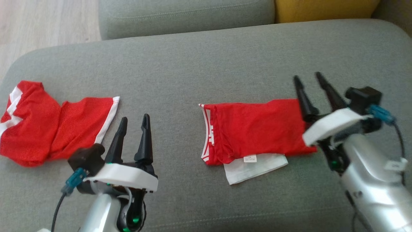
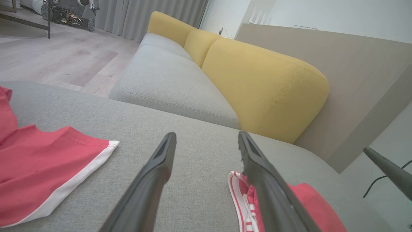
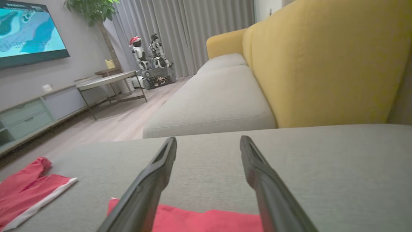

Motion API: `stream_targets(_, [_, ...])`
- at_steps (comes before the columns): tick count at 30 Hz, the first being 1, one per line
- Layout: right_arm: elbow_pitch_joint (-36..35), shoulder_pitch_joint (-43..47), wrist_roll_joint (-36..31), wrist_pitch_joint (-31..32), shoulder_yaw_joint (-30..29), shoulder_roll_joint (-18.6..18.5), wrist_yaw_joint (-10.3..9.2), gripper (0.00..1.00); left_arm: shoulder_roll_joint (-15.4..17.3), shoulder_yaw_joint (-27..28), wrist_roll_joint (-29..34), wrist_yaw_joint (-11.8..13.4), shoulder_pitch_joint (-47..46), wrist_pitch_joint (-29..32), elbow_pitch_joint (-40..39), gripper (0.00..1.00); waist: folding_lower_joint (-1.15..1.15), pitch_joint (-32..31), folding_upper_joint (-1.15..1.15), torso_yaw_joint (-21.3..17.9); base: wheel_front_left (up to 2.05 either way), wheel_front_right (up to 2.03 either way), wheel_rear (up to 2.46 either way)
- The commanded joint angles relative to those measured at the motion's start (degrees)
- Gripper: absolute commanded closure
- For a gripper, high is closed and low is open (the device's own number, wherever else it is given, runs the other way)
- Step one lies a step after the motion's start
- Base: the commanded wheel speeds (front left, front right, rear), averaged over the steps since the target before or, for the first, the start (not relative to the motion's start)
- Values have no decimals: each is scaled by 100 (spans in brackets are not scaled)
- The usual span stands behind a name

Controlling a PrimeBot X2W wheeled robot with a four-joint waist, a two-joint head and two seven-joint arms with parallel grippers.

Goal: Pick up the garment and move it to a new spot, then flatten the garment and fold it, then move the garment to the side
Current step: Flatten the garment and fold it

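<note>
Head view: left end effector (image 1: 135, 117), right end effector (image 1: 307, 76) both spread wide, empty. Folded garment (image 1: 257, 129) on sofa (image 1: 206, 64); for moving aside, pinch all layers, lift level.

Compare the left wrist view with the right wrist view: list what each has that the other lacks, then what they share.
Left wrist view, not the right: the striped white waistband of the folded red garment, and a dark finger of the other arm at the right edge. Right wrist view, not the left: a television, a plant and a low cabinet. Both: the grey cushion, the yellow backrest, the spread red garment with white trim, the folded one, and each arm's own jaws standing open.
</note>
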Motion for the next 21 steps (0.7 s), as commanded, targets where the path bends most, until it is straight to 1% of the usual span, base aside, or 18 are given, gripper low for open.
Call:
stream_targets(1, [-317, 160, -296, -93, -134, -67, 39, 0, 29, 167, -17, 31, -87, -70, -234, 0, 0, -18, 0, -27, 0, 0, 0])
stream_targets(4, [-703, 563, -819, -106, -539, -184, 39, 0, 29, 143, -16, 32, -35, -70, -232, 0, 0, -37, 0, -34, 0, 0, 0])
stream_targets(7, [-1115, 1066, -1119, -111, -1107, -147, 39, 0, 29, 135, -87, 43, 29, -70, -203, 0, 0, -66, 0, -22, 0, 0, 0])
stream_targets(11, [-1637, 1694, -1583, -114, -1698, 7, 39, 0, 29, 169, 72, 69, 139, -70, -209, 0, 0, -82, 0, -11, 0, 0, 0])
stream_targets(14, [-1923, 2051, -1855, -110, -2007, 194, 39, 0, 29, 193, 133, 54, 255, -70, -224, 0, 0, -89, 0, -5, 0, 0, 0])
stream_targets(17, [-2122, 2253, -1979, -37, -2231, 397, 39, 0, 29, 233, 196, 51, 338, -70, -267, 0, 0, -89, 0, 1, 0, 0, 0])
stream_targets(21, [-2292, 2365, -2096, 30, -2348, 529, 39, 0, 29, 239, 240, 34, 392, -70, -318, 0, 0, -99, 0, 12, 0, 0, 0])
